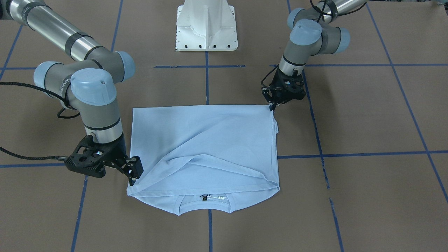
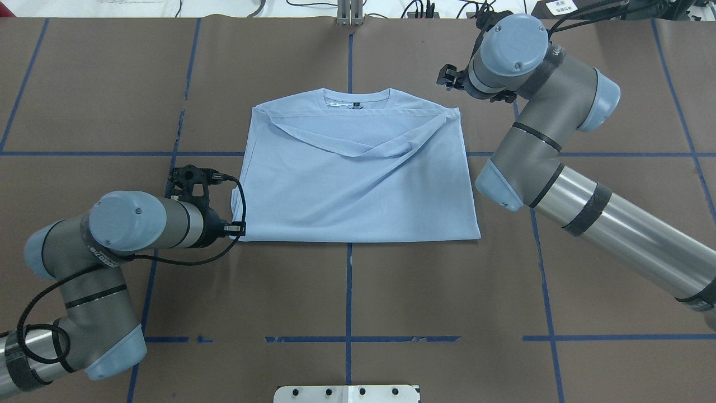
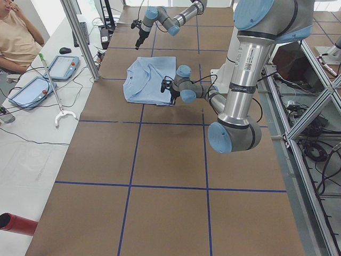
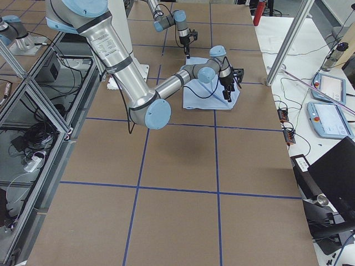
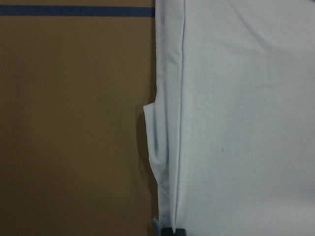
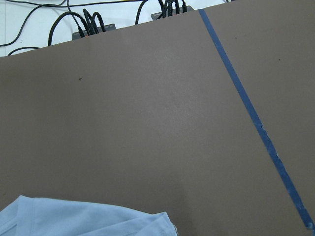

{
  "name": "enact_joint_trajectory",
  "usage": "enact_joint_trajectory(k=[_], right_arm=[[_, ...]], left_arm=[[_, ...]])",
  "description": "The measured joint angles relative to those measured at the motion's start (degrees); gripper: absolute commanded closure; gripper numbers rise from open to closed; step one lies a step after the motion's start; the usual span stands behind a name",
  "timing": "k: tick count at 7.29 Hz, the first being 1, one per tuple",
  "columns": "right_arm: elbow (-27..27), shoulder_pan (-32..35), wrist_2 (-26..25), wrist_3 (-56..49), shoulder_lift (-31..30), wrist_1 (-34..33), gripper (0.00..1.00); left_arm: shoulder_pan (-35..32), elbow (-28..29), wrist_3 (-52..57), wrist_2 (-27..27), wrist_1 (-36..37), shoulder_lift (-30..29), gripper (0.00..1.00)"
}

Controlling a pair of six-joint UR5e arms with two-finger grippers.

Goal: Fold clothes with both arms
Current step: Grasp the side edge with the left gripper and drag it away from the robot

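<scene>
T-shirt (image 1: 210,140) lies folded hem-to-collar, left gripper (image 1: 272,106) pinching its robot-side corner, right gripper (image 1: 134,175) spread empty beside the collar-end corner; next it probably needs a sideways fold.

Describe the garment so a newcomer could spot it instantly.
On the brown table gridded with blue tape, look at the centre. There lies a pale blue T-shirt, folded into a rough rectangle. It is the only cloth there, its round collar pointing away from the robot.
</scene>
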Motion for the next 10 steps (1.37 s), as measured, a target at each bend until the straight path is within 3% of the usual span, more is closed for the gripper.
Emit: enact_joint_trajectory(k=[2,3,6,8,9,10], right_arm=[[-0.09,-0.06,-0.01,0.04,0.00,0.00,0.00],[-0.11,-0.08,-0.04,0.08,0.00,0.00,0.00],[-0.13,0.05,-0.18,0.11,0.00,0.00,0.00],[-0.12,0.38,-0.19,0.11,0.02,0.00,0.00],[-0.08,0.43,-0.19,0.11,0.14,0.02,0.00],[-0.06,0.24,-0.19,0.13,0.46,0.05,0.00]], left_arm=[[-5.75,2.14,8.07,-0.05,0.69,-0.69,1.00],[-10.08,5.95,12.75,-0.08,0.82,-2.74,1.00],[-21.26,25.00,22.28,0.06,-0.34,-16.06,1.00],[-25.23,39.97,25.55,1.97,-6.67,-24.87,1.00],[-26.34,44.53,26.89,2.58,-10.00,-26.68,0.01],[-27.01,46.27,27.92,2.67,-12.42,-26.90,0.00]])
